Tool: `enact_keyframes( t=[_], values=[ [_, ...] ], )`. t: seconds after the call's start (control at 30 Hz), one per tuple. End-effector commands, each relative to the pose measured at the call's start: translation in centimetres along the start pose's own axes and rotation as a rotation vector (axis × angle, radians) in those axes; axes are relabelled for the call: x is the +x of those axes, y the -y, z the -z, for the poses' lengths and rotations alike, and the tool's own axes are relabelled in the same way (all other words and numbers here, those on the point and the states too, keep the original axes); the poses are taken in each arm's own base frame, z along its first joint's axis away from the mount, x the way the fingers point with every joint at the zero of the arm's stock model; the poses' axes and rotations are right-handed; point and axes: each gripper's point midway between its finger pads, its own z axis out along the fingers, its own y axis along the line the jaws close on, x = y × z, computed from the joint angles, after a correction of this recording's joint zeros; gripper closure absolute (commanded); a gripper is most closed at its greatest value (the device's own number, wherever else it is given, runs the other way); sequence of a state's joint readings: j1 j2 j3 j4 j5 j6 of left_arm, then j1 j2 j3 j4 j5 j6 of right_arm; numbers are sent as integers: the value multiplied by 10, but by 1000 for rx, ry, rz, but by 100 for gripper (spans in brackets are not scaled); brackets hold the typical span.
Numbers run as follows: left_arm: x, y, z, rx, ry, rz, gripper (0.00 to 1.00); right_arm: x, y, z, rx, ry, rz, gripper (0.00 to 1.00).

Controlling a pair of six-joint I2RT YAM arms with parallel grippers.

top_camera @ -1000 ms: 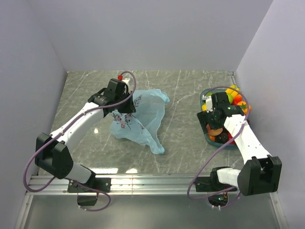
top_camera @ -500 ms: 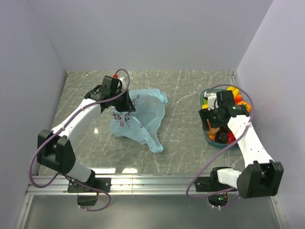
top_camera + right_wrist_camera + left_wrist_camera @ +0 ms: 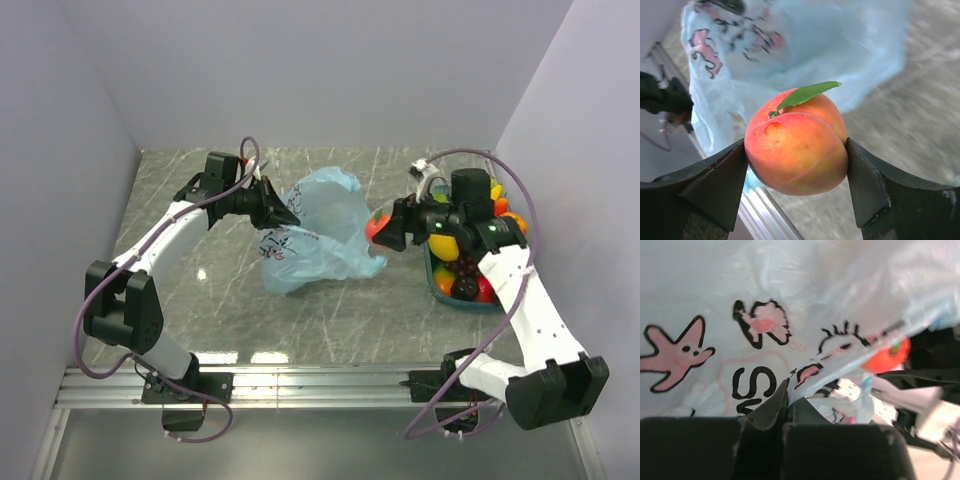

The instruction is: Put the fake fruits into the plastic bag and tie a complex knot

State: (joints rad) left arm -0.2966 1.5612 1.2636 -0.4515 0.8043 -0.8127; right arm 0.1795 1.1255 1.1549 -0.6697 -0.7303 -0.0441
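Marble table [image 3: 380,310], plastic bag [image 3: 325,225] with black S [image 3: 754,383], peach [image 3: 797,150] between jaws.

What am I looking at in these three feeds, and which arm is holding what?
Two robot arms are bolted at the near table edge. The top picture looks down from above and behind them. The other two come from a camera on each wrist. The left gripper pinches the plastic bag and holds it up over the grey table. The right gripper holds a peach beside the bag. More fake fruits lie in a teal tray.
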Motion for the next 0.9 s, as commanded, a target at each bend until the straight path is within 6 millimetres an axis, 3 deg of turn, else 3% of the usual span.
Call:
enact_keyframes(
  t=[0.0, 0.03, 0.23, 0.3, 0.37, 0.43, 0.47, 0.5, 0.53, 0.57, 0.6, 0.7, 0.87],
  values=[
    [4, 45, 12, 202, -56, -11, 100, -51, -28, -13, -73, 134, 83, 71],
    [4, 49, 13, 222, -52, -31, 99, -52, -38, -23, -91, 126, 94, 71],
    [26, 36, 12, 294, -142, -99, 99, -86, -40, -49, -37, 193, 119, 71],
    [30, 27, 11, 303, -144, -119, 99, -86, -47, -56, -58, 182, 135, 70],
    [36, 18, 9, 319, -162, -111, 99, -72, -56, -71, -69, 134, 153, 69],
    [35, 16, 9, 341, -152, -133, 99, -48, -51, -86, -30, 67, 180, 60],
    [37, 10, 8, 337, -153, -130, 99, -39, -51, -91, -22, 45, 193, 48],
    [36, 7, 8, 335, -150, -132, 99, -28, -57, -97, -30, 18, 220, 44],
    [37, 5, 8, 334, -151, -131, 99, -15, -50, -102, -1, -10, 215, 38],
    [35, 7, 8, 344, -143, -153, 99, -10, -48, -104, 9, -18, 215, 21],
    [34, 5, 7, 337, -138, -147, 99, -8, -49, -107, 13, -18, 220, 15],
    [33, 2, 5, 315, -137, -135, 99, -4, -42, -106, 44, -36, 239, 6],
    [30, -7, 2, 274, -134, -120, 100, -12, -52, -83, 12, -27, 264, 0]
  ],
)
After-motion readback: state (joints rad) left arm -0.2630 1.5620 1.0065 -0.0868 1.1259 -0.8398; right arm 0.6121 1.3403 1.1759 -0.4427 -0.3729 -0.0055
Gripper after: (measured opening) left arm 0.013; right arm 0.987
